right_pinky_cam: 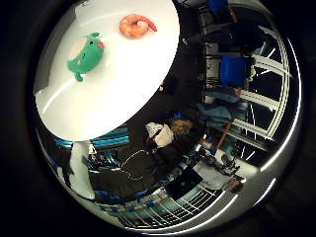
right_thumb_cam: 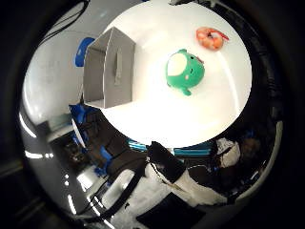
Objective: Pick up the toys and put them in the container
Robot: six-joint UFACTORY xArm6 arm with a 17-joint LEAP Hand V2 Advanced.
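- Green plush toy (right_thumb_cam: 185, 70) lies on the round white table (right_thumb_cam: 190, 119), between the grey container (right_thumb_cam: 108, 69) and the orange shrimp toy (right_thumb_cam: 210, 37).
- The shrimp toy lies near the table's edge, apart from the green toy.
- The container stands open at the table's edge.
- The fingers' state cannot be told; the toys lie well away from the palm.

The bin's (right_thumb_cam: 108, 69) inside is hidden behind its near wall, so its contents cannot be told; the table's (right_pinky_cam: 123, 74) far side runs out of the little-finger view; the shrimp's (right_thumb_cam: 209, 38) detail is too small to read; the room below the table is an unreadable clutter.
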